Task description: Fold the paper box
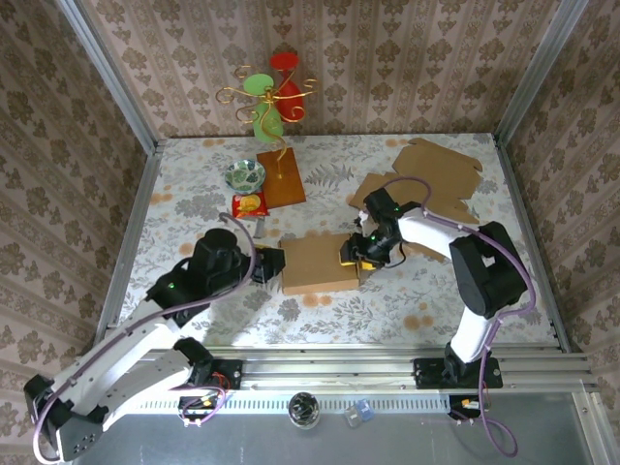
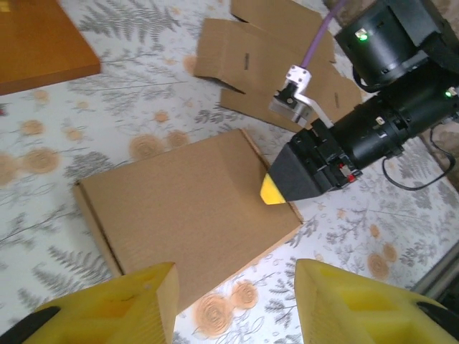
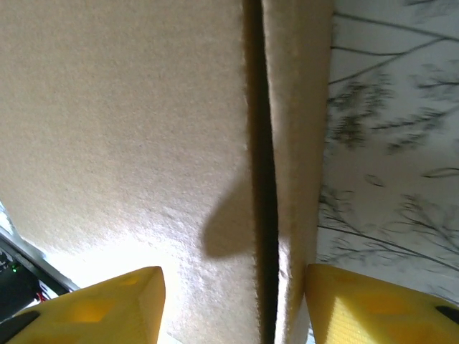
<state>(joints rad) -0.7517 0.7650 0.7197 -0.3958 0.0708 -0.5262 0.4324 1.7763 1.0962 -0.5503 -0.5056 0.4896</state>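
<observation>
Box [image 1: 320, 262] lying mid table [image 1: 407, 300], lid down, looking nearly folded

The right gripper [image 3: 233, 301] is straddling an untucked side flap, jaws apart, not pinching; the left gripper [image 2: 237, 301] is hovering released at the opposite end. The box is hiding its inside; the bowl [image 1: 245, 175] is looking empty.

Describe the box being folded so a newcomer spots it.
On the floral table, look mid-front, between the left pincer and right pincer. The brown cardboard box there is closed and rectangular, unlike the flat unfolded cardboard at far right.
</observation>
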